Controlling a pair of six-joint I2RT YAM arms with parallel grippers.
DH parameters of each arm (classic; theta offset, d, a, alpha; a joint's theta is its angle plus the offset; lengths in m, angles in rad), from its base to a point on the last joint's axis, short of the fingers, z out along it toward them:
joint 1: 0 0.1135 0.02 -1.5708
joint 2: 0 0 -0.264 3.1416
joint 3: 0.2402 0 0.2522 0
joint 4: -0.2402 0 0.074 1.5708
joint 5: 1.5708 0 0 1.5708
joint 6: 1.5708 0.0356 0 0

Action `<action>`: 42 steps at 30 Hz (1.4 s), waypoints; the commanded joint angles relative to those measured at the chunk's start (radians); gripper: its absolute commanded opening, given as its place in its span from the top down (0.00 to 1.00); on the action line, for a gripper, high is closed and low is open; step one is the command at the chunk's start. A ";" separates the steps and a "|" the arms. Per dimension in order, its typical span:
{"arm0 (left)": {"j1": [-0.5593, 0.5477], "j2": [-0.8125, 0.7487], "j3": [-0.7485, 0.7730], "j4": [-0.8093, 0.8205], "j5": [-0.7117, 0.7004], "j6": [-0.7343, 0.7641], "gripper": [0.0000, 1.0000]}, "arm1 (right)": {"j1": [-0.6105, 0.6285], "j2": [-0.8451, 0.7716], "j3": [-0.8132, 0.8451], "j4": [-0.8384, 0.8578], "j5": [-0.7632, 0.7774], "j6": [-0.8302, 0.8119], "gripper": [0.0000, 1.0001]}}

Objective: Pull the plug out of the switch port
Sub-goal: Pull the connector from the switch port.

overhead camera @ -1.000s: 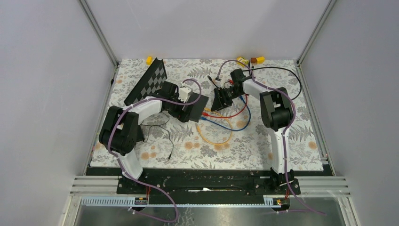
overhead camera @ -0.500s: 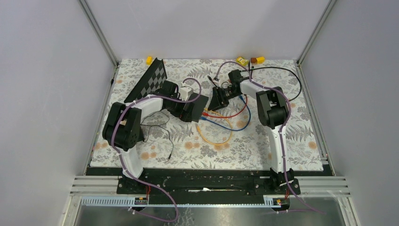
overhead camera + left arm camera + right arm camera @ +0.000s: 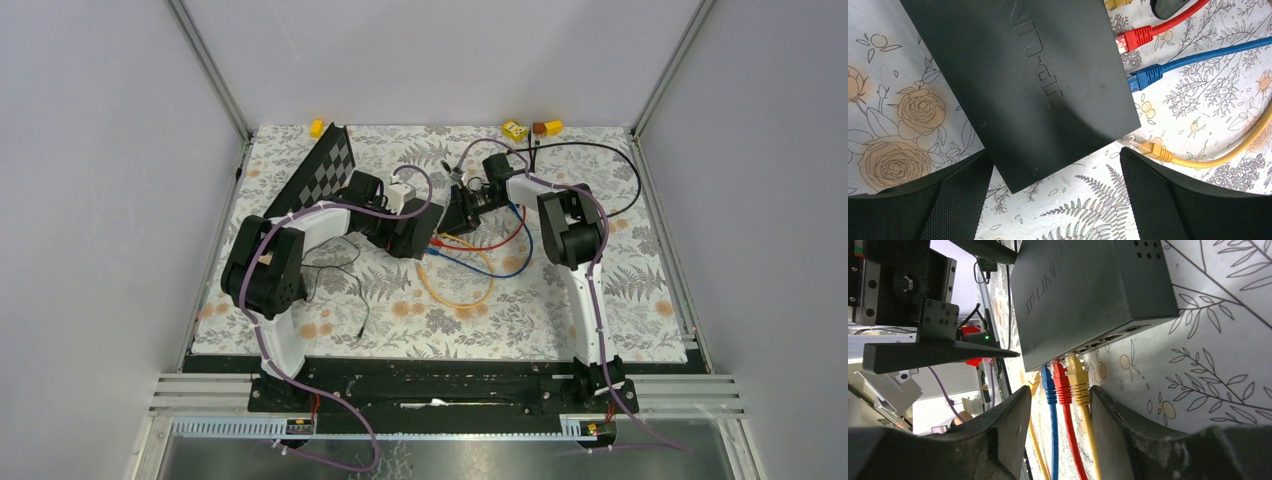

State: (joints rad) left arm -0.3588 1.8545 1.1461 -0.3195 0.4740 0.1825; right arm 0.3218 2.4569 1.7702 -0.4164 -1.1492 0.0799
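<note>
The switch (image 3: 1028, 80) is a flat matte-black box on the floral mat, also seen in the top view (image 3: 424, 222) and the right wrist view (image 3: 1088, 295). A blue plug (image 3: 1049, 385), a red plug (image 3: 1063, 385) and a yellow plug (image 3: 1078, 382) sit side by side in its ports. A second yellow plug (image 3: 1154, 149) lies loose on the mat. My right gripper (image 3: 1060, 410) is open, its jaws either side of the three plugged cables. My left gripper (image 3: 1053, 200) is open, with the switch's near corner between its fingers (image 3: 948, 200).
A black-and-grey chequered board (image 3: 315, 175) lies at the back left. Small yellow objects (image 3: 515, 129) sit along the back edge. A black cable (image 3: 600, 170) loops at the right. Red, blue and yellow cables (image 3: 455, 290) coil in front of the switch. A thin black wire (image 3: 340, 280) runs near the left arm.
My right gripper has moved left, closer to the switch's port edge. My left arm has stretched further forward towards the switch. The switch has barely moved.
</note>
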 commanded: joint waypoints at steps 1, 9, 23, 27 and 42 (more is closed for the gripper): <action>-0.011 0.027 0.017 0.017 0.031 -0.011 0.04 | 0.028 0.080 0.000 0.034 0.080 0.020 0.46; -0.012 0.030 0.011 0.022 0.029 -0.005 0.04 | 0.030 0.117 0.026 0.067 0.071 0.072 0.53; -0.014 0.027 0.006 0.017 0.030 0.004 0.04 | 0.043 0.156 0.062 0.070 0.083 0.092 0.58; -0.014 0.022 0.005 0.014 0.026 0.005 0.04 | 0.043 0.159 0.062 0.071 0.087 0.090 0.59; -0.014 0.015 0.001 0.013 0.012 0.007 0.04 | 0.045 0.160 0.057 0.071 0.132 0.113 0.63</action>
State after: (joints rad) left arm -0.3595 1.8565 1.1461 -0.3126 0.4706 0.1837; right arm 0.3298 2.5504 1.8355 -0.3653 -1.2129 0.2298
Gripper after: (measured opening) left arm 0.957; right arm 0.370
